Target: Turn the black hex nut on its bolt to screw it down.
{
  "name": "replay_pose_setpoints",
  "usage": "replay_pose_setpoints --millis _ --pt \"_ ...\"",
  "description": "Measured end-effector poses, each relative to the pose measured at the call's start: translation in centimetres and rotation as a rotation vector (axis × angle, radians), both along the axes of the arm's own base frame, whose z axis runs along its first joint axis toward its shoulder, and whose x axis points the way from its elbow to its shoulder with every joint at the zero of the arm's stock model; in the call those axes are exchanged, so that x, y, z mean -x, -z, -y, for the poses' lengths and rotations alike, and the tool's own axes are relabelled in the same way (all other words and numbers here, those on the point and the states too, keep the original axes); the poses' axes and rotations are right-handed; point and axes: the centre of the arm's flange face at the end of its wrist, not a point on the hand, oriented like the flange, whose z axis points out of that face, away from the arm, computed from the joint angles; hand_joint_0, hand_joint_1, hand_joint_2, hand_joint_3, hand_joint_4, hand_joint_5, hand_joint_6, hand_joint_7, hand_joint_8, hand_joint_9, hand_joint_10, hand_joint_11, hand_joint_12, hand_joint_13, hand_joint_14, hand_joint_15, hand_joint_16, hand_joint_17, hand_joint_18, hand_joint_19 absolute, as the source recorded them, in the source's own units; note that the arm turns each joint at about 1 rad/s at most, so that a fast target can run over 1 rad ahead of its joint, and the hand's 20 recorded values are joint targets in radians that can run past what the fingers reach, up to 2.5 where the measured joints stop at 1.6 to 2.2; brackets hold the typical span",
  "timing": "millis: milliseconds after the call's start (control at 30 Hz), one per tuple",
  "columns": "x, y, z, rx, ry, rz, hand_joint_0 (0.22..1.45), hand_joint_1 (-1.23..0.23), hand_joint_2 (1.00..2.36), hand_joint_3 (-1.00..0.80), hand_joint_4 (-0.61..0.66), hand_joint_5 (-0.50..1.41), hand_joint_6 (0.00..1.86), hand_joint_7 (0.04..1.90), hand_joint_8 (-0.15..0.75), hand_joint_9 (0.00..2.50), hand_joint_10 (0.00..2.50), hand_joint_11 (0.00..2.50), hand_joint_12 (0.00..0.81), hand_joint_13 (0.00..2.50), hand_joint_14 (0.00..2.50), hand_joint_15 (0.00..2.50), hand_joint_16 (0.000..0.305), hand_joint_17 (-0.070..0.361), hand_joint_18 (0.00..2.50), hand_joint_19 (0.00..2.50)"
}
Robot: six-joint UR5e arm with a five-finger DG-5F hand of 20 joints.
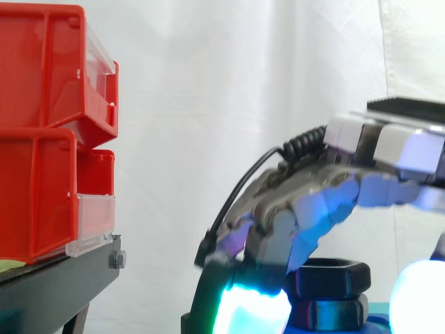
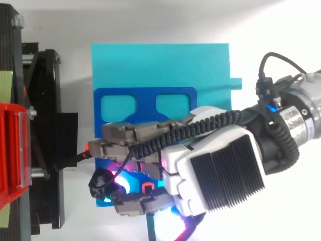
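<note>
The black hex nut (image 1: pixel 334 277) sits atop a second black hex piece (image 1: pixel 330 312) at the bottom of the side view. My hand (image 1: pixel 389 149) reaches in from the right and arches over it. Its fingers curl down around the nut, with a cyan glowing pad (image 1: pixel 252 310) at the nut's left and a white pad (image 1: pixel 417 300) at its right. From above, my hand (image 2: pixel 220 170) covers the nut, which stands on a blue fixture (image 2: pixel 145 95) on a cyan base (image 2: pixel 160 65).
Stacked red bins (image 1: pixel 42 139) rest on a black stand (image 1: pixel 55 278) at the left, well apart from the hand. In the top view the bins (image 2: pixel 10 145) and stand (image 2: pixel 45 125) run along the left edge. A white curtain hangs behind.
</note>
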Motion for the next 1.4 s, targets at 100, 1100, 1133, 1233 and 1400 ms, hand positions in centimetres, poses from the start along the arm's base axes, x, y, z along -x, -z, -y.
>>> replay_pose_setpoints --millis 100,1100,1133,1233,1400 --pt "-0.7 0.6 0.0 -0.001 -0.006 0.006 0.51 -0.22 1.0 -0.5 0.08 0.03 0.51 1.0 0.284 1.1 0.01 0.28 0.316 0.68 0.01 0.16 0.045 0.102 0.61 0.48" --pt "-2.3 -5.0 -0.5 0.049 -0.035 -0.047 0.51 -0.23 1.0 -0.5 -0.05 0.03 0.51 1.11 0.28 1.1 0.01 0.28 0.314 0.69 0.01 0.17 0.045 0.102 0.61 0.47" --pt "-2.3 -5.2 -0.4 0.05 -0.035 -0.051 0.51 -0.23 1.0 -0.5 -0.06 0.03 0.51 1.12 0.284 1.1 0.01 0.29 0.315 0.69 0.01 0.17 0.045 0.102 0.61 0.48" --pt "-2.2 -5.5 -0.1 0.056 -0.033 -0.065 0.51 -0.23 1.0 -0.5 -0.06 0.03 0.51 1.18 0.283 1.1 0.01 0.28 0.312 0.7 0.01 0.17 0.045 0.101 0.61 0.48" --pt "-2.1 -5.7 0.1 0.062 -0.038 -0.071 0.52 -0.23 1.0 -0.5 -0.02 0.03 0.5 1.29 0.283 1.12 0.01 0.28 0.311 0.72 0.01 0.19 0.044 0.1 0.63 0.48"
